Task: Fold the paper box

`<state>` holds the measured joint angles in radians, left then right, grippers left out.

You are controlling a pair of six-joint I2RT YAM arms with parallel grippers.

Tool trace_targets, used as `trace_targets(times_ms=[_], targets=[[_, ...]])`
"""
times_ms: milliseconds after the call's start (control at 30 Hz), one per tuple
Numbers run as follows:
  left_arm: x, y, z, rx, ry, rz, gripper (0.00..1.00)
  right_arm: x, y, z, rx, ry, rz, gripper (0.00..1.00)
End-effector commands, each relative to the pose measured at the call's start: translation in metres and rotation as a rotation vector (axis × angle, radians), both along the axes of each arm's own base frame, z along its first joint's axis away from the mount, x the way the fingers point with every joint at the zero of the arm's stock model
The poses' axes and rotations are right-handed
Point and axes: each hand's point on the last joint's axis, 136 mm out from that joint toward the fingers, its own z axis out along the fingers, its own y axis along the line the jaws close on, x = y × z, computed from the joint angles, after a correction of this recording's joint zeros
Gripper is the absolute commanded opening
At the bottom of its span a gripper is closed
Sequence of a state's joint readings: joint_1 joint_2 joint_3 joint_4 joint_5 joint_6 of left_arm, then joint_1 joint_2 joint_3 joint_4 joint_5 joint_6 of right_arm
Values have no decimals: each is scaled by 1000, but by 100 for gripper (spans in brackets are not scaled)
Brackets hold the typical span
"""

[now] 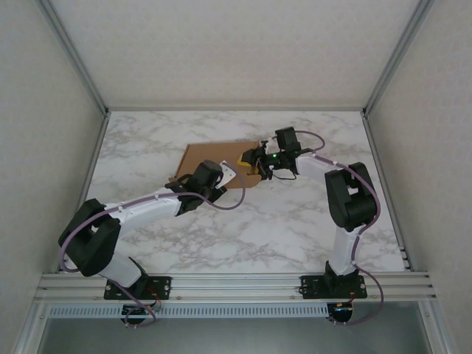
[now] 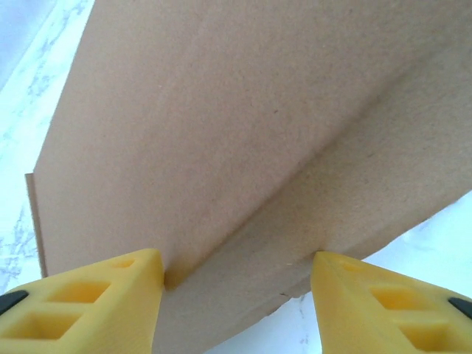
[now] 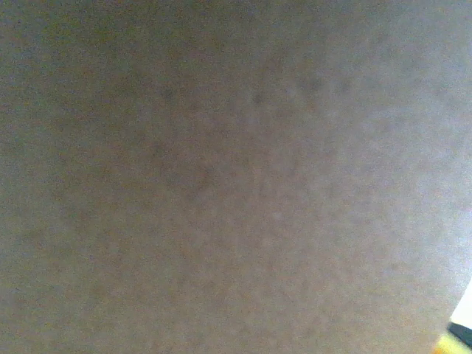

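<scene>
Progress judged partial: paper box [image 1: 208, 153] creased along one fold, closure outstanding. Left hand [image 2: 236, 258] spread apart at box edge; right hand [image 1: 254, 159]: cannot tell.

Soft, even light from above fills the top view. The table [image 1: 295, 221] reads bright, with only faint shadows under the arms [image 1: 147, 210], and detail is fairly sharp. In the left wrist view the box [image 2: 243, 147] is well lit but soft in focus. The table at the corners blows out to white, while the yellow fingers [image 2: 96, 302] look crisp. The right wrist view is dim, murky and grainy, with the box too close to focus.
</scene>
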<state>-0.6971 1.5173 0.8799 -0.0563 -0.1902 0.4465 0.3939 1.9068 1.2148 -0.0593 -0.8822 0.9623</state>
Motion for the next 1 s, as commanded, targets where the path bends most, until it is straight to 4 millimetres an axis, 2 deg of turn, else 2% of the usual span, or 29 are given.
trace_targets(times_ms=[0,200,400,567,633,800,967], targets=[[10,7,-1,78,-78,12,56,-17,11,27,68,15,45,42],[11,2,-8,120,-92,-31,56,-18,15,38,91,12,47,43],[2,0,-23,195,-86,-94,56,-18,17,50,108,7,49,43],[2,7,-30,300,-148,-81,59,-18,18,59,123,3,48,43],[7,11,-27,332,-192,-47,60,-18,17,61,126,7,43,43],[25,24,-3,381,-347,89,62,-19,19,64,150,28,34,43],[30,27,14,370,-420,133,66,-19,20,65,174,61,23,44]])
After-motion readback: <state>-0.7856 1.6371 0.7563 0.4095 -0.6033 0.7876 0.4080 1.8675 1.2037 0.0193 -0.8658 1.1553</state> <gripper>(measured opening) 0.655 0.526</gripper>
